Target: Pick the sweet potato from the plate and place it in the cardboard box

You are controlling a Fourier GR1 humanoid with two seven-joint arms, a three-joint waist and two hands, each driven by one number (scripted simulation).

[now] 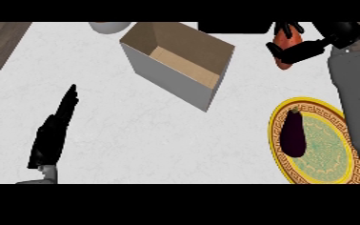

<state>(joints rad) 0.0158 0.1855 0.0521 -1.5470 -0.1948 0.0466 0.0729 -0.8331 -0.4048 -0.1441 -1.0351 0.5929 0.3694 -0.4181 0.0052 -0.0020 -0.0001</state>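
Fingers of the right hand [299, 49] are curled around the sweet potato [284, 47], which is orange and sits up near the top right of the counter [141, 133]. The black fingers wrap over its top and across its side, so only part of it peeks out. The sweet potato is off the plate [334, 164] and well apart from it. It is to the right of the box [175, 62], not over it and not inside it. The grey right arm [346, 86] runs down the right edge of the view. The box is open on top, and its brown floor shows inside. It stands near the top middle of the white counter, turned at a slant. The plate is yellow with a green middle and lies at the lower right. A dark purple eggplant [293, 132] lies on the left part of the plate, pointing up and down. The left hand [53, 133] shows at the lower left, with its fingers straight and held together, pointing up. It holds nothing and touches nothing. A pale round bowl [109, 26] pokes in at the top edge, just left of the box. A strip of brown wood [10, 40] shows at the top left corner.
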